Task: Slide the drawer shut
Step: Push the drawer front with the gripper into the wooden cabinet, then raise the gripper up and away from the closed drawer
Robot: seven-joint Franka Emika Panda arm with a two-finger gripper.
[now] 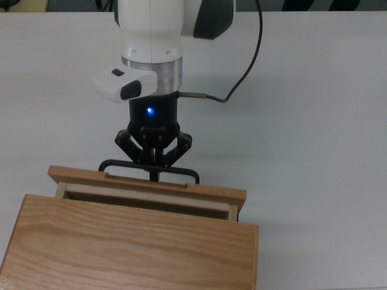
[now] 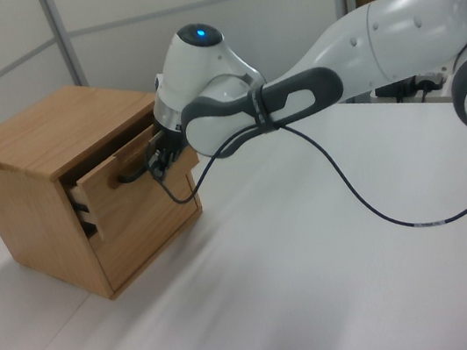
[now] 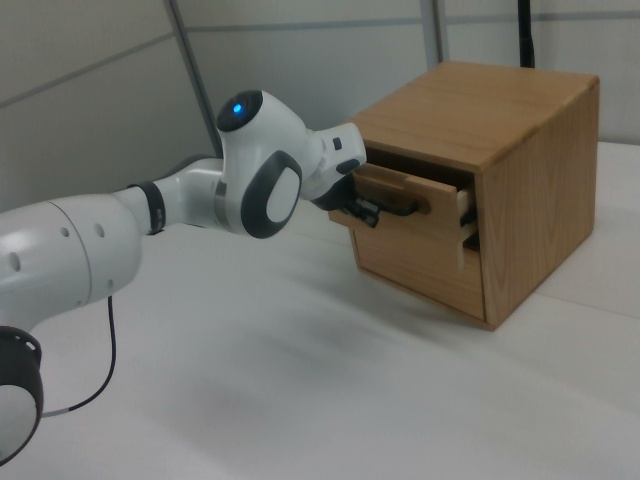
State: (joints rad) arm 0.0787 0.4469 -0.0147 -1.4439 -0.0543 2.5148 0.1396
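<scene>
the drawer (image 1: 145, 185) sticks out only a little from the wooden cabinet (image 1: 130, 248) on the white bench (image 1: 314, 151). the tool (image 1: 153, 169) is pressed against its black handle (image 1: 181, 171), near the bar's middle.

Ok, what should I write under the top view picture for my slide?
The robot's gripper at the black handle of a nearly closed wooden drawer, with the cabinet on a white table.

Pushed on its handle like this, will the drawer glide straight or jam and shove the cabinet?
The drawer probably glides: a side runner shows in the left view. The gripper meets the handle near its middle, so skewing seems unlikely. The cabinet looks bulky and should stay put.
</scene>
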